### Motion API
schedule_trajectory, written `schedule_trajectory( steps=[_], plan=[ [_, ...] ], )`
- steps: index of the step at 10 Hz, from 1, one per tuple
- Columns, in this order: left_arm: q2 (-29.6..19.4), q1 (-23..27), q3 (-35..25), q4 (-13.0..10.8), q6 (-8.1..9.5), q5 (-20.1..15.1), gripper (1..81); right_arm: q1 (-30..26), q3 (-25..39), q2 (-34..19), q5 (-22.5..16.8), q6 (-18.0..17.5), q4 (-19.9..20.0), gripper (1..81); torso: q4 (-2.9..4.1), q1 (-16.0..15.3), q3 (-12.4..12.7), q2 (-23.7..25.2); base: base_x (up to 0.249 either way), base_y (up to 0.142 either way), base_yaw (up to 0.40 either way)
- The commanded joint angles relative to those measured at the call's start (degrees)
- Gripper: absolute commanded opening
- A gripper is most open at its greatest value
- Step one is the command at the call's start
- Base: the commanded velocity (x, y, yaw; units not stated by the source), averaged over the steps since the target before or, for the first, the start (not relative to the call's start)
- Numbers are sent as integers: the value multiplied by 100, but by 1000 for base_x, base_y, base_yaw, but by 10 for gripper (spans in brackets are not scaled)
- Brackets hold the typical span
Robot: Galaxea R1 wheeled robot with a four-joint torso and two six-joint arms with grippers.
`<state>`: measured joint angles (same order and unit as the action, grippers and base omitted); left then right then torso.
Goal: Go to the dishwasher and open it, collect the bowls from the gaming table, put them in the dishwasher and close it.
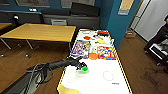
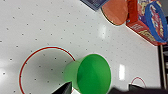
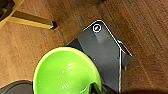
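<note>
The gaming table (image 1: 100, 82) is a long white-topped table ahead of me. My left arm reaches in over its near left part. My left gripper (image 1: 81, 66) is open around the bright green bowl (image 1: 84, 68), which tilts just above the white top. In the left wrist view that green bowl (image 2: 92, 73) lies on its side between the dark fingers (image 2: 64, 90), beside a red circle (image 2: 37, 60) printed on the table. The paler lime-green bowl (image 3: 63, 72) hangs over the wooden floor in the right wrist view, with my right gripper (image 3: 96, 88) shut on its rim. The dishwasher is out of view.
Colourful board games (image 1: 80, 48) and an orange disc (image 1: 93, 56) cover the table's far half. A yellow wooden-topped table (image 1: 37, 32) stands to the left, and dark seating runs along the back wall. A person (image 1: 162, 32) is at the right. Wooden floor lies on both sides.
</note>
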<state>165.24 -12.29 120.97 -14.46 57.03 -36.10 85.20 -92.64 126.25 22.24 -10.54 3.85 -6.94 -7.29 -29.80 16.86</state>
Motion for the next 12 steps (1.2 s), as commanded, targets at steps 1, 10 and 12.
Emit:
schedule_trajectory(
  steps=[1, 10, 12],
  plan=[
    [317, 1048, 234, -145, 45, -222, 811, -130, 142, -273, -308, -18, -139, 10, 0, 0, 2, 0, 0, 0, 0],
    [791, 864, 797, -558, 45, -398, 811, -139, 133, -220, -308, 26, -148, 10, 0, -2, -2, -2, 0, 0, 0],
    [730, 706, 762, -549, 28, -389, 811, -139, 150, -211, -308, 43, -157, 10, 0, -2, -2, -2, 0, 0, 0]
  ],
)
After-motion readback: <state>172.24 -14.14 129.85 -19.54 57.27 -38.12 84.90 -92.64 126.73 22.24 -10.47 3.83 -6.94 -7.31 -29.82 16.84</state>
